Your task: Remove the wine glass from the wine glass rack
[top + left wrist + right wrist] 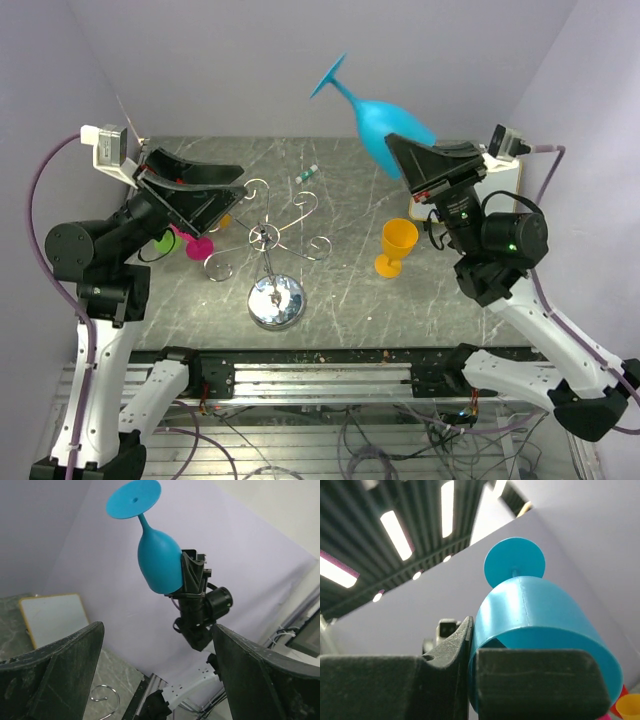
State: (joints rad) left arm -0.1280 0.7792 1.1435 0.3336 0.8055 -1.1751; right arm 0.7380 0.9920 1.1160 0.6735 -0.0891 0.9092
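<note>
Top external view: the glass (385, 122) is held inverted high over the counter's far right corner, clear of the rack (270, 238), its bowl wall pinched by the right gripper (400, 162), the left gripper (236, 190) spread empty; a drop could be caused by that thin hold.

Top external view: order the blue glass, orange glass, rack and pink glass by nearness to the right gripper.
1. Blue glass, held in the right gripper.
2. Orange glass, right of centre.
3. Rack, centre.
4. Pink glass, far left.
</note>
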